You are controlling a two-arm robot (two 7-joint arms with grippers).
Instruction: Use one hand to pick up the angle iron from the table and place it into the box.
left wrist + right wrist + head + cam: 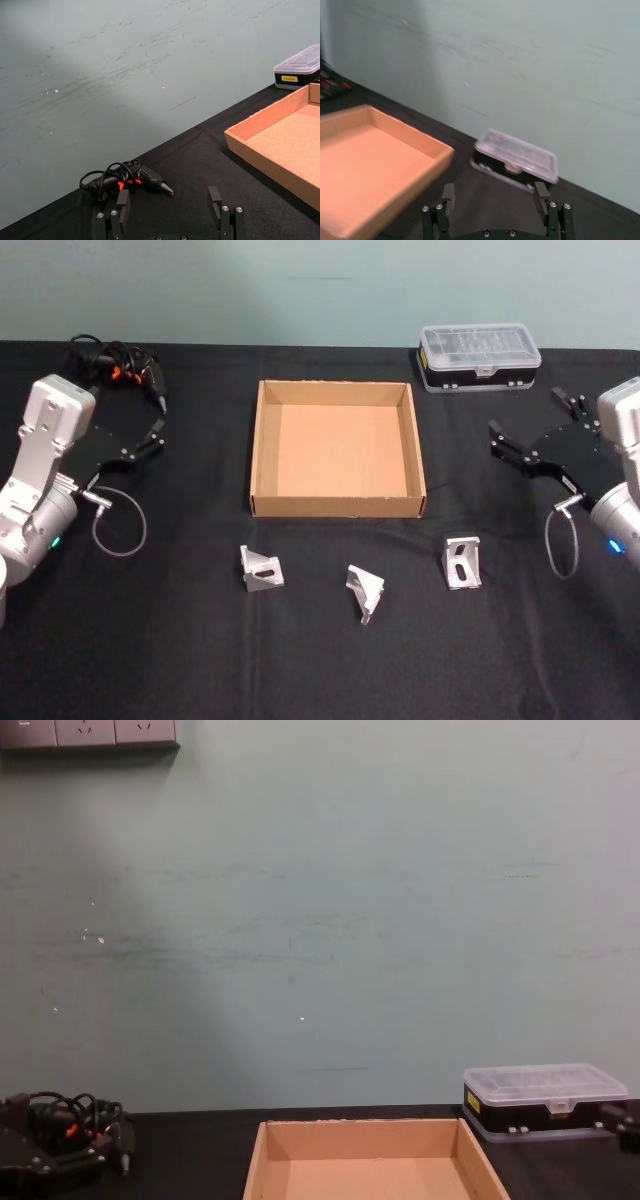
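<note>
The desk (pixel 150 660) is a wide black top running back to a pale wall, with plenty of bare room along its near edge. The box (pixel 337 506) sits in the middle of it, open and with nothing inside, its low walls square to the robot.

The left tool (pixel 169 199) hangs above the desk's left side and the right tool (pixel 494 192) above the right side. Each is well apart from the box, spread wide and holding nothing.

Behind the box to the right lies a plastic case (pixel 480 355), and at the back left a black corded device (pixel 130 370), close to the left tool.

Three angle irons lie in a row just in front of the box's near wall: the left angle iron (pixel 262 569), the middle angle iron (pixel 365 590) and the right angle iron (pixel 463 562), each apart from the others.

By my reading the task is at its very start: nothing is picked up and the reach has only just begun. The next move calls for one arm to swing inward and toward the robot, drop over the piece on its own side, and close across a flange.

The right angle iron stands tall and looks the easiest to pinch. The carry must lift clear of the box's near wall. The open desk around each piece leaves room for spread fingers.
</note>
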